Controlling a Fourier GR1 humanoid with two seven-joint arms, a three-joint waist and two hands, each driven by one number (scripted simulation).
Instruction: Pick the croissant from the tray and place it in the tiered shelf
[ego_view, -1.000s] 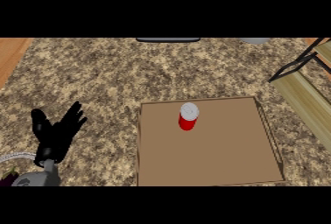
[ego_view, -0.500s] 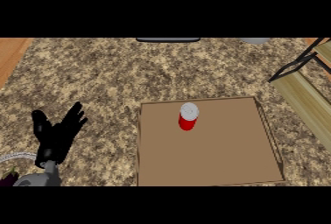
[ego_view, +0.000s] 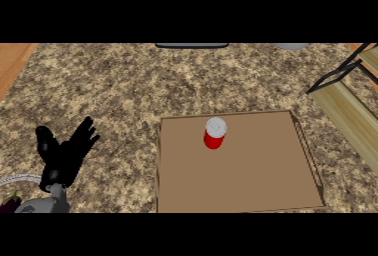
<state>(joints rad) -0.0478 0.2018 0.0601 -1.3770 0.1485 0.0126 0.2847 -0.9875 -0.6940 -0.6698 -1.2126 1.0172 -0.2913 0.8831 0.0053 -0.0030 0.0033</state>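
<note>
so the tray (ego_view: 244, 190) lies flat on the counter (ego_view: 133, 90), and what stands on it is no croissant that i can make out: a small red can (ego_view: 214, 135) with a pale top, upright in the tray's far half, a little left of its middle. nothing croissant-shaped shows on the tray or on the visible part of the shelf (ego_view: 347, 100), which comes in at the right edge, well apart from the can, past the tray's right rim.

the left robot hand (ego_view: 65, 152) shows at the lower left, off the tray, released, fingers straight and pointing up, holding nothing. the right robot hand is out of view, so which is nearer to the can cannot be judged.

from the left robot hand the can lies to the right and a bit farther away, across the tray's left rim. its long axis runs upright, top toward the camera, so it points no way along the counter; any grasp would likely have to come from the side or above.

the shelf lies on the far side of the can from that robot hand.
</note>
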